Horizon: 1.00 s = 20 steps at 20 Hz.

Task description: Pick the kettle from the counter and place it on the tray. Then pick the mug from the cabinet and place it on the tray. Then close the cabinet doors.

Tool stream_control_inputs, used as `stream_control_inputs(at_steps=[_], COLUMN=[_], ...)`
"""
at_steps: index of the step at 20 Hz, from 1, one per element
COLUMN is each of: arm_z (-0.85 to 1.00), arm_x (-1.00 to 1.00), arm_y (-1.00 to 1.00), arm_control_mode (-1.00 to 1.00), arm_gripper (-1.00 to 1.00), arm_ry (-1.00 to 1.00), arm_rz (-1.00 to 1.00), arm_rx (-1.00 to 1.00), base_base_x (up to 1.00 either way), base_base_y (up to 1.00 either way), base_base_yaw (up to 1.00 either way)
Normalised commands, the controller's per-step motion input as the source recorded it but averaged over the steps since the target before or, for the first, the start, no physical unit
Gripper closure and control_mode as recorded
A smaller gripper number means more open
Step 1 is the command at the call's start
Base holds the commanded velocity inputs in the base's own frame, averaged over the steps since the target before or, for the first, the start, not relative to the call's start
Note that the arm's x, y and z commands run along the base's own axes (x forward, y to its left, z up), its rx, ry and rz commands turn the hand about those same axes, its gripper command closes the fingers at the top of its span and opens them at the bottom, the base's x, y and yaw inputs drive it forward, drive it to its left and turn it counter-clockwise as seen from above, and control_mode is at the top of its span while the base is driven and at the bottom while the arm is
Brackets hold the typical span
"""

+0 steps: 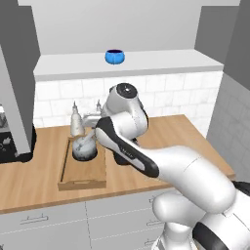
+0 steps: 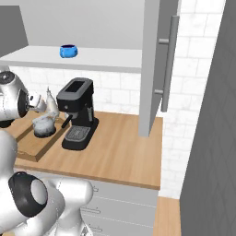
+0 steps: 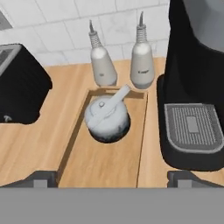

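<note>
The silvery-grey kettle point(image 1: 84, 148) point(image 2: 44, 125) point(image 3: 107, 117) stands upright in the far half of the light-wood tray point(image 1: 83, 181) point(image 2: 31, 151) point(image 3: 103, 168) on the wooden counter point(image 1: 188, 131) point(image 2: 120, 152). My gripper point(image 3: 111, 178) hovers above the tray, open, its fingertips point(image 3: 40, 178) wide apart and clear of the kettle. The blue mug point(image 1: 114, 56) point(image 2: 68, 50) sits on the pale shelf point(image 1: 156, 61) of the open cabinet. One grey cabinet door point(image 2: 154, 64) stands swung out at the right, the other door point(image 1: 14, 78) at the left.
A black coffee machine point(image 2: 78, 113) point(image 3: 197, 87) stands just right of the tray. Two slim pale bottles point(image 3: 100, 61) point(image 3: 142, 59) stand behind the tray by the tiled wall. A black appliance point(image 1: 10, 141) point(image 3: 19, 83) sits left of the tray.
</note>
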Motion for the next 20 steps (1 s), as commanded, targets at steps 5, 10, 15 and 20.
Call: stream_control_inputs(at_steps=[5, 10, 15, 20], arm_z=[0.71, 0.71, 0.56, 0.53], arm_x=[0.00, 0.00, 0.04, 0.15], arm_y=[-0.38, -0.35, -0.26, -0.19], arm_control_mode=[-1.00, -1.00, -1.00, -1.00], arm_gripper=[-1.00, -1.00, -1.00, -1.00], arm_ry=[0.02, 0.00, -0.09, -0.08], arm_rz=[-0.02, -0.04, -0.18, -0.25], arm_rx=[-0.11, -0.06, -0.10, -0.11], base_base_x=[0.00, 0.00, 0.00, 0.00], base_base_y=[0.00, 0.00, 0.00, 0.00], base_base_yaw=[0.00, 0.00, 0.00, 0.00])
